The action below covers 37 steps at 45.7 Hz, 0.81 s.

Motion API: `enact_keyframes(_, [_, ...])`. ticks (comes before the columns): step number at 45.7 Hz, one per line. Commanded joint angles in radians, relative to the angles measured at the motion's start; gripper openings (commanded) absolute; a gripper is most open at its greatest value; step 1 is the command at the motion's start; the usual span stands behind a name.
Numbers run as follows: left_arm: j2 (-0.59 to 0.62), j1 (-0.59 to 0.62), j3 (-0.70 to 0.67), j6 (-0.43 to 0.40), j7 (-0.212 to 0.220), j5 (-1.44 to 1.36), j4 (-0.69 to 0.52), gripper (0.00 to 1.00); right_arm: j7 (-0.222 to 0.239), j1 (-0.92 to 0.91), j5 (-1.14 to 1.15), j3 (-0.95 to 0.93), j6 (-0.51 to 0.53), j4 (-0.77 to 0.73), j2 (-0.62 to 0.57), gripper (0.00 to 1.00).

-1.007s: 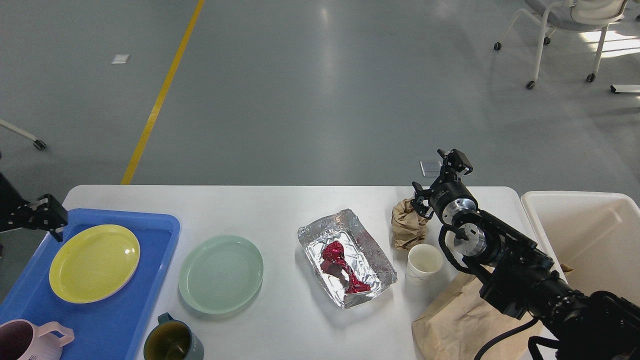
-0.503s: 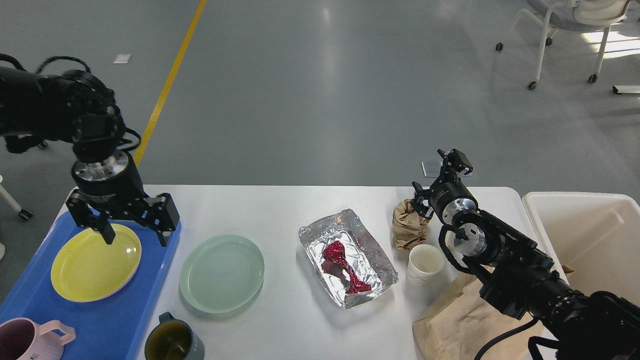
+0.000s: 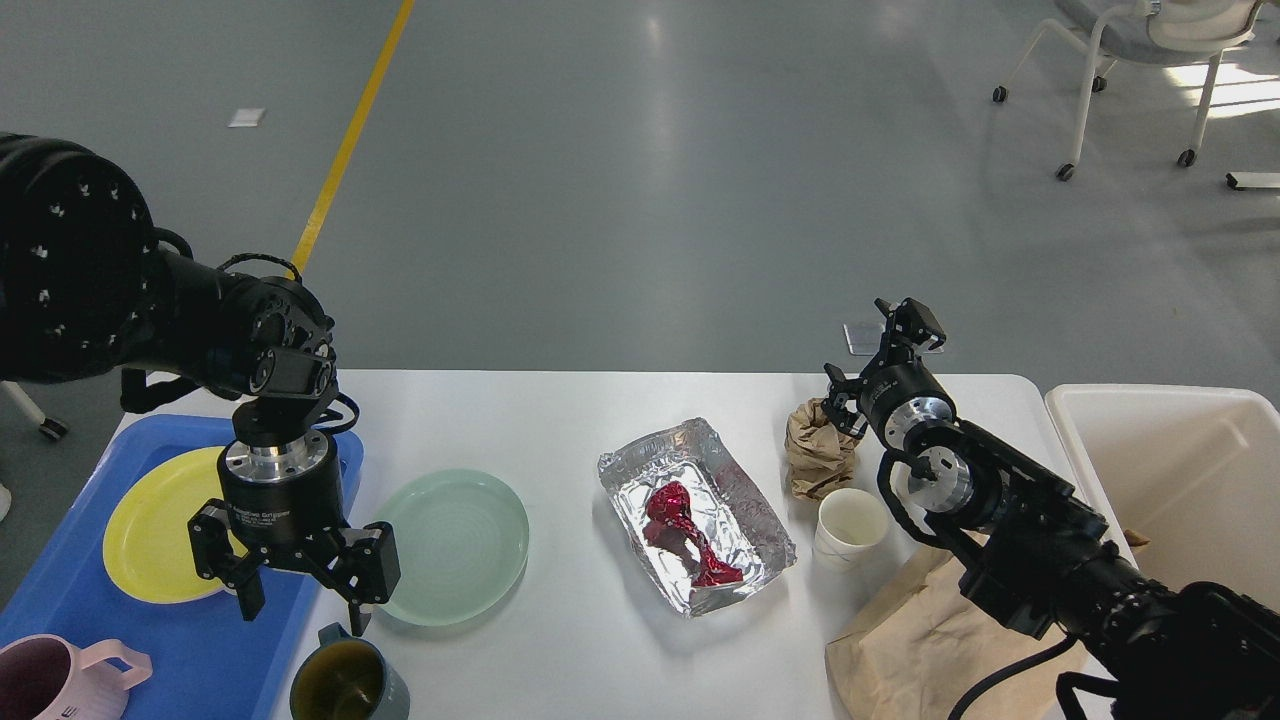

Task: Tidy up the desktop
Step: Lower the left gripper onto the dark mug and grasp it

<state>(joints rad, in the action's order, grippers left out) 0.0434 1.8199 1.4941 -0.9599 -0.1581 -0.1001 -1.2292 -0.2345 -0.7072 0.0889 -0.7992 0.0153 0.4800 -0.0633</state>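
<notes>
The white desktop (image 3: 560,420) holds a pale green plate (image 3: 455,545), a foil tray (image 3: 745,500) with a crumpled red wrapper (image 3: 685,530), a crumpled brown paper ball (image 3: 815,450), a white paper cup (image 3: 848,525), a flat brown paper bag (image 3: 920,640) and a dark green mug (image 3: 345,685). My left gripper (image 3: 300,600) points down, open and empty, just above the mug at the blue tray's right edge. My right gripper (image 3: 872,355) is open and empty, just behind and right of the paper ball.
A blue tray (image 3: 60,600) at the left holds a yellow plate (image 3: 150,520) and a pink mug (image 3: 50,680). A cream-white bin (image 3: 1180,470) stands off the desktop's right end. A wheeled chair (image 3: 1130,60) stands on the floor far right.
My left arm has swung in from the left edge, across the blue tray, and come down toward the front over the dark green mug. The right arm has not moved.
</notes>
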Motion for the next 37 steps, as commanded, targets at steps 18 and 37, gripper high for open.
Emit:
enact_keyframes(18, [0.013, -0.149, 0.005, 0.000, 0.000, 0.000, 0.079, 0.94, 0.000, 0.000, 0.000, 0.000, 0.000, 0.002, -0.001, 1.00])
enact_keyframes(37, [0.012, -0.266, 0.000, 0.000, -0.001, 0.002, 0.172, 0.94, 0.000, 0.000, 0.000, 0.000, 0.000, 0.002, 0.000, 1.00])
